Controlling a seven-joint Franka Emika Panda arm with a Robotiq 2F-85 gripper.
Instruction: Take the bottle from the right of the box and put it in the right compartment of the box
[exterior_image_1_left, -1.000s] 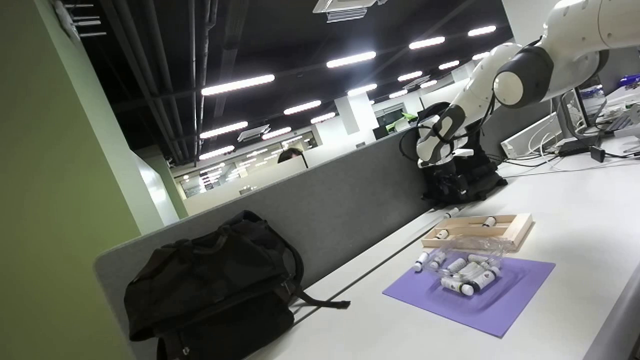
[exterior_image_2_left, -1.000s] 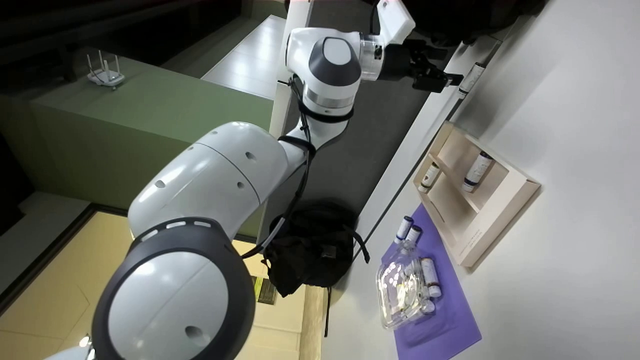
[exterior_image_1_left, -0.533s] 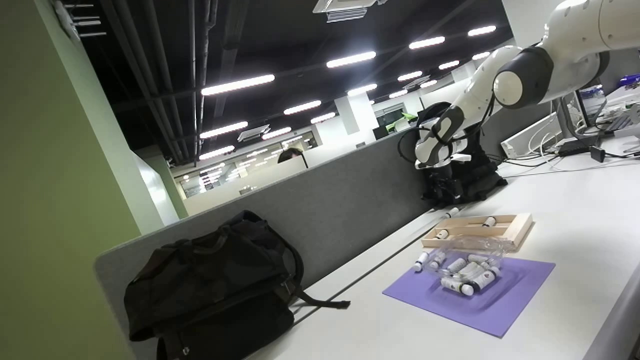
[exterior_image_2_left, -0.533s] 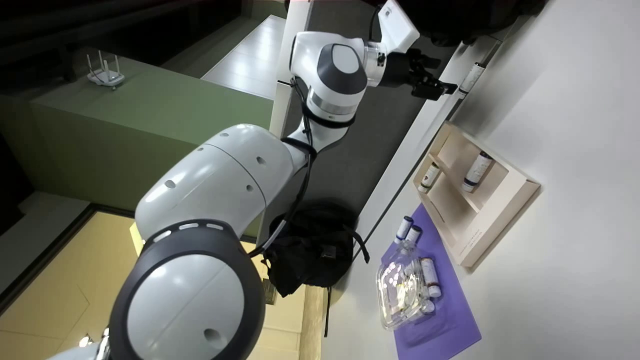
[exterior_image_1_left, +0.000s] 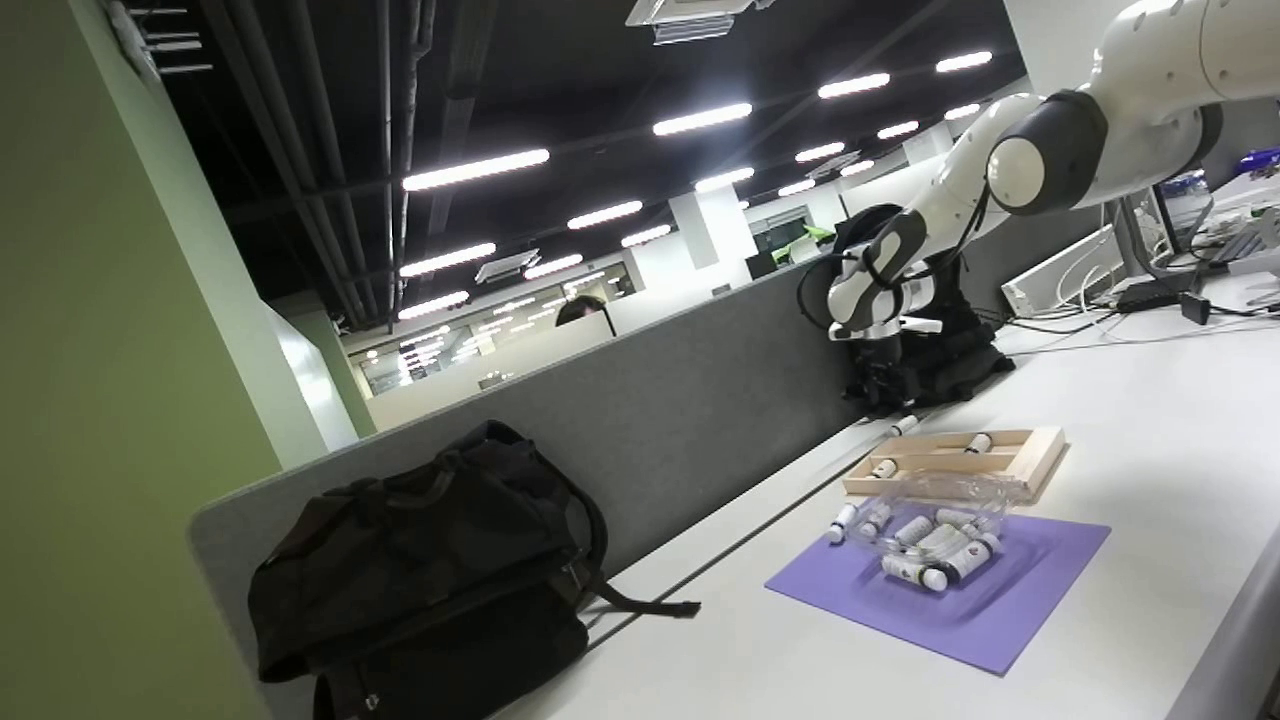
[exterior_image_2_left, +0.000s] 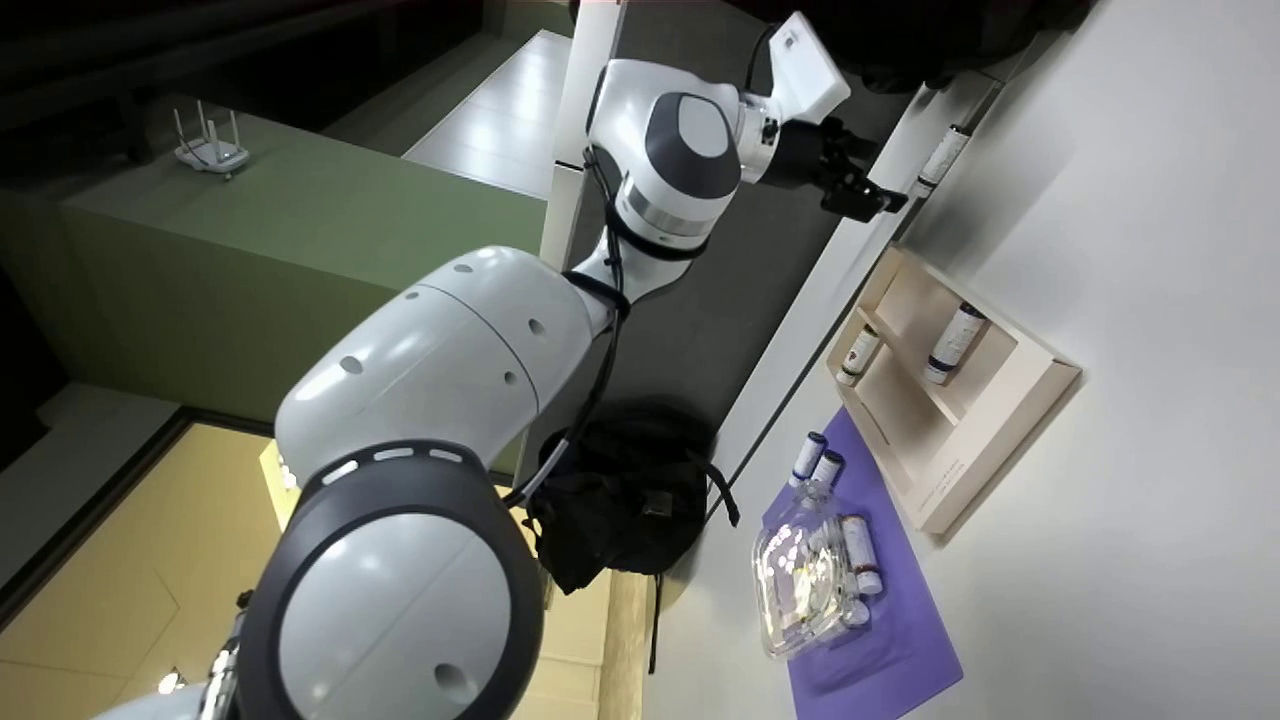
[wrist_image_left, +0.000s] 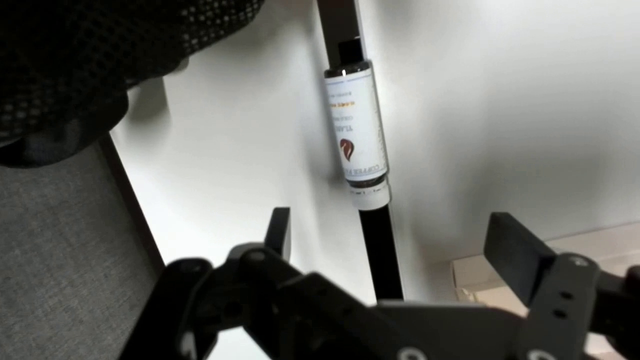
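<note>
The bottle (wrist_image_left: 357, 127) lies on its side along the dark groove in the table, white cap toward my gripper. It also shows in both exterior views (exterior_image_1_left: 903, 426) (exterior_image_2_left: 941, 160), just off the box's end. The light-wood box (exterior_image_2_left: 985, 450) has a long divider, with one bottle (exterior_image_2_left: 955, 343) in one compartment and another bottle (exterior_image_2_left: 858, 355) in the other. Only a corner of the box (wrist_image_left: 477, 272) shows in the wrist view. My gripper (wrist_image_left: 392, 225) is open and empty, above the groove near the bottle's cap end, not touching it. It also shows in both exterior views (exterior_image_1_left: 888, 402) (exterior_image_2_left: 882, 176).
A black backpack (exterior_image_1_left: 945, 345) stands close beside the gripper and bottle, against the grey partition (exterior_image_1_left: 720, 370). A purple mat (exterior_image_1_left: 1040, 600) with several bottles and a clear plastic container (exterior_image_2_left: 800, 580) lies beyond the box. Another black bag (exterior_image_1_left: 430, 570) leans on the partition.
My gripper has shifted a little along the groove toward the box side and turned slightly. It stays open. The bottle and the box have not moved.
</note>
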